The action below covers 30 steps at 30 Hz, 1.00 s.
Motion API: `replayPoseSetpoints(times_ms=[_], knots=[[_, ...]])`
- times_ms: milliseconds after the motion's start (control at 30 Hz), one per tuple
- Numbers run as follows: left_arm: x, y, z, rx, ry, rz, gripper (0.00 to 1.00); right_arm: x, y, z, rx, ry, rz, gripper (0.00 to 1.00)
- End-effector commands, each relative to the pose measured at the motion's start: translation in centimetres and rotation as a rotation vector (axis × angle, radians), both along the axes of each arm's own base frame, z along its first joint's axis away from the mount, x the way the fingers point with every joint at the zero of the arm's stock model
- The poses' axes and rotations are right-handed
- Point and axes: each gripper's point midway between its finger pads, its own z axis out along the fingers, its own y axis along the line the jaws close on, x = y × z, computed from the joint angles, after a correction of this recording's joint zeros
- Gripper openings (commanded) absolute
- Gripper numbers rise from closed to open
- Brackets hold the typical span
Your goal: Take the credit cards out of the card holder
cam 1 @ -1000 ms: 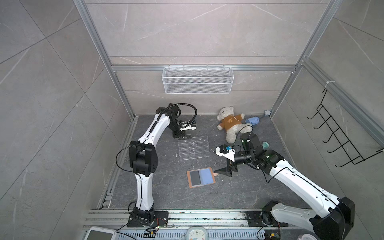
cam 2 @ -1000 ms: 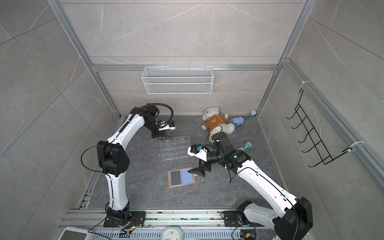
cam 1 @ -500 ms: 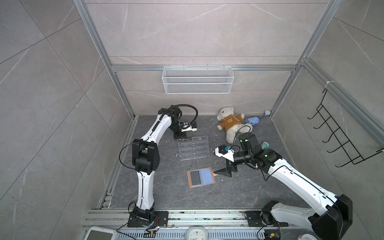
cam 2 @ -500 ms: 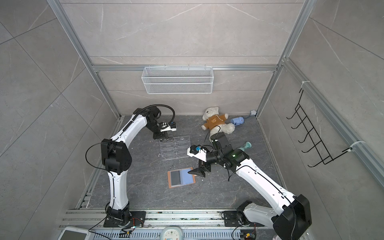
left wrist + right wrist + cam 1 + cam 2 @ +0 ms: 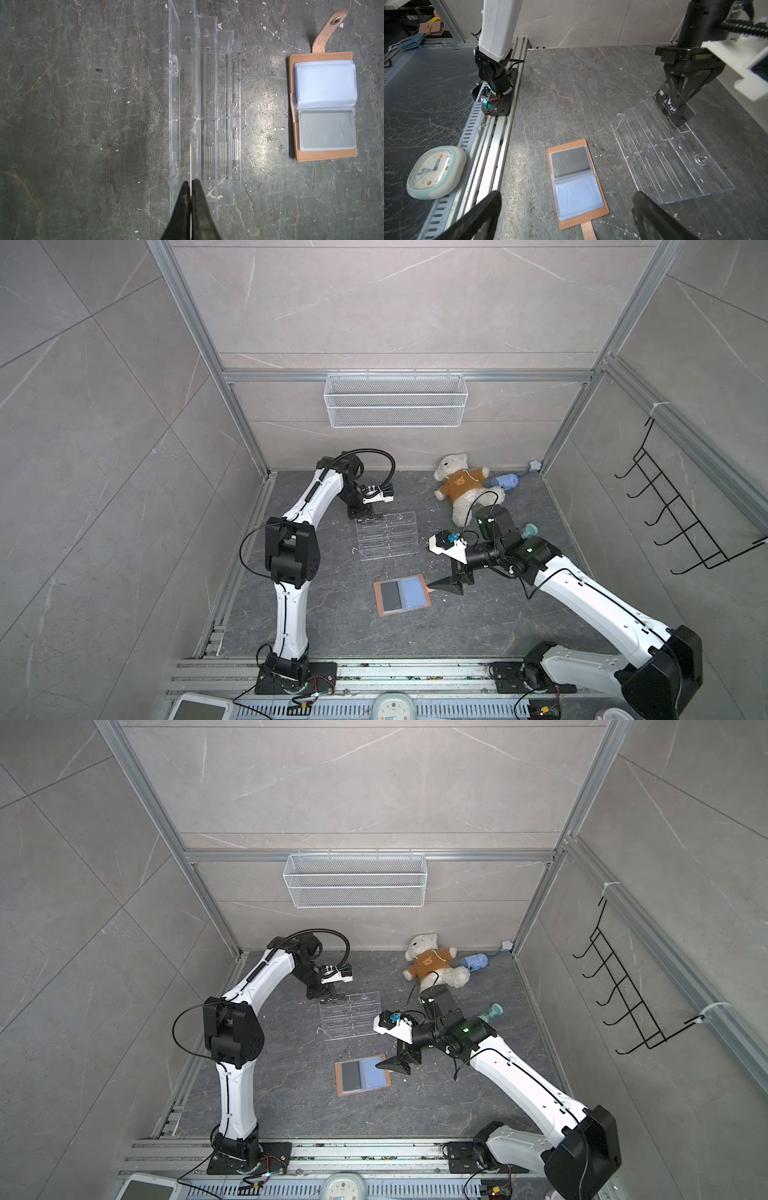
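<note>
The card holder (image 5: 419, 578) (image 5: 382, 1057) lies open on the dark floor, tan leather with pale blue sleeves. One dark credit card (image 5: 570, 161) sits in the sleeve half farther from my right gripper. My right gripper (image 5: 568, 196) (image 5: 446, 587) hovers open at the strap-tab (image 5: 588, 230) end, with nothing between its fingers. My left gripper (image 5: 190, 182) (image 5: 363, 514) is shut on a second black credit card (image 5: 672, 108) with white lettering. That card stands on edge in the back tier of the clear rack (image 5: 207, 116) (image 5: 675, 158).
A teddy bear (image 5: 461, 487) and a blue toy (image 5: 505, 481) lie at the back right. A white wire basket (image 5: 395, 400) hangs on the back wall, black hooks (image 5: 673, 514) on the right wall. A pale clock (image 5: 436, 172) rests on the front rail.
The left arm's elbow has shifted slightly right while its gripper stays over the rack with the card. The right gripper has edged a little toward the card holder.
</note>
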Motion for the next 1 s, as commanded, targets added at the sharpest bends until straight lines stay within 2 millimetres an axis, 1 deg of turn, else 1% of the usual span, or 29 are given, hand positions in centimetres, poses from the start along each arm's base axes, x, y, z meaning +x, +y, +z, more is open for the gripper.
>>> replayPoseSetpoints(times_ms=[0, 167, 200, 300, 400, 600, 800, 867, 900, 967], knots=[[-0.7, -0.4, -1.0, -0.028, 0.068, 0.012, 0.08, -0.2, 0.2, 1.0, 0.015, -0.004, 0.024, 1.00], [-0.9, -0.4, -1.5, -0.023, 0.086, 0.016, 0.11, -0.2, 0.1, 1.0, 0.015, -0.002, 0.025, 1.00], [-0.9, -0.4, -1.5, -0.023, 0.084, 0.017, 0.13, -0.3, 0.1, 1.2, 0.017, -0.005, 0.025, 1.00], [-0.6, -0.3, -1.3, -0.023, 0.070, 0.024, 0.23, -0.2, 0.1, 1.2, 0.017, -0.008, 0.025, 1.00], [-0.3, -0.4, -0.9, -0.028, 0.052, 0.032, 0.29, -0.3, 0.1, 1.3, 0.019, -0.010, 0.026, 1.00], [1.1, 0.0, -0.3, 0.005, -0.022, 0.069, 0.30, -0.4, 0.1, 1.4, 0.023, -0.009, 0.031, 1.00], [3.0, 0.7, 0.7, 0.063, -0.146, 0.108, 0.33, -0.4, 0.2, 1.6, 0.029, -0.009, 0.033, 1.00], [3.2, 0.6, 2.0, 0.083, -0.195, 0.115, 0.35, -0.4, 0.3, 1.6, 0.029, -0.004, 0.034, 1.00], [3.3, 0.5, 3.0, 0.075, -0.224, 0.117, 0.36, -0.4, 0.3, 1.7, 0.031, -0.004, 0.036, 1.00], [3.4, 0.0, 5.6, 0.045, -0.295, 0.131, 0.40, -0.3, 0.3, 1.8, 0.033, -0.004, 0.033, 1.00]])
